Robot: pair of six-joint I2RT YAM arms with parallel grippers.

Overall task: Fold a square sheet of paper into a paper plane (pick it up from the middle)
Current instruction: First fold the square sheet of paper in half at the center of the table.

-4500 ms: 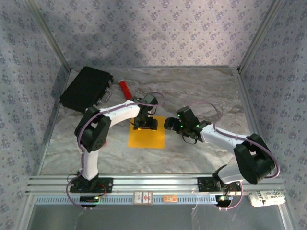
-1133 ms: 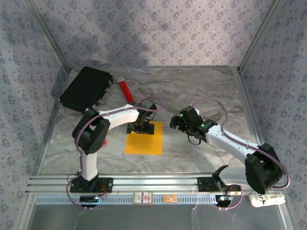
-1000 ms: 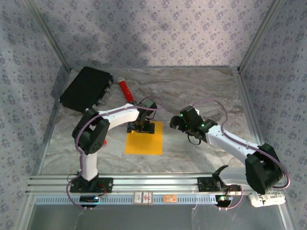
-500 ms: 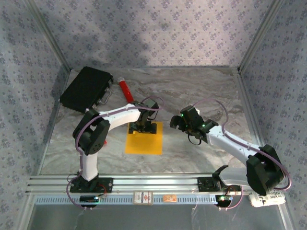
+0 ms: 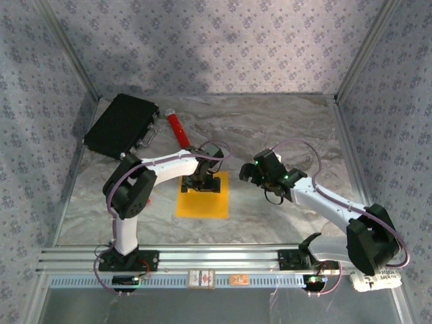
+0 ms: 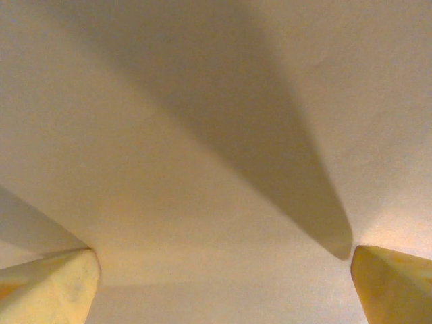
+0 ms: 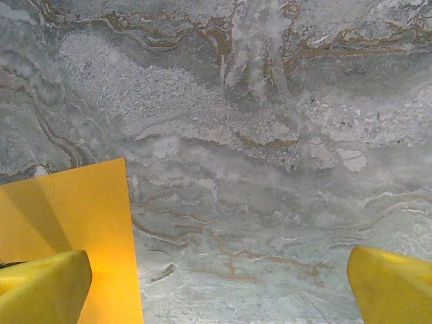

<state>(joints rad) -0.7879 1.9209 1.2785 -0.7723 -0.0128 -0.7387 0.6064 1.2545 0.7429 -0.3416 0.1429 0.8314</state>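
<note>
Far edge of square sheet of paper (image 5: 202,202) hidden beneath left pincer (image 5: 200,182); tip contact too small to tell. Left wrist: sheet edges beyond frame, fingertips (image 6: 50,287) cut by bottom edge. Right wrist: sheet, left of right pincer (image 7: 216,283), cropped at left and bottom.

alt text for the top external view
The open left gripper sits low over the far edge of a flat orange-yellow square sheet of paper on a marbled table; the open right gripper hovers just right of it. A black case and red cylinder lie far left.

A lab test cell — aluminium rails (image 5: 223,255), patterned walls (image 5: 223,47), marbled table (image 5: 283,118).
</note>
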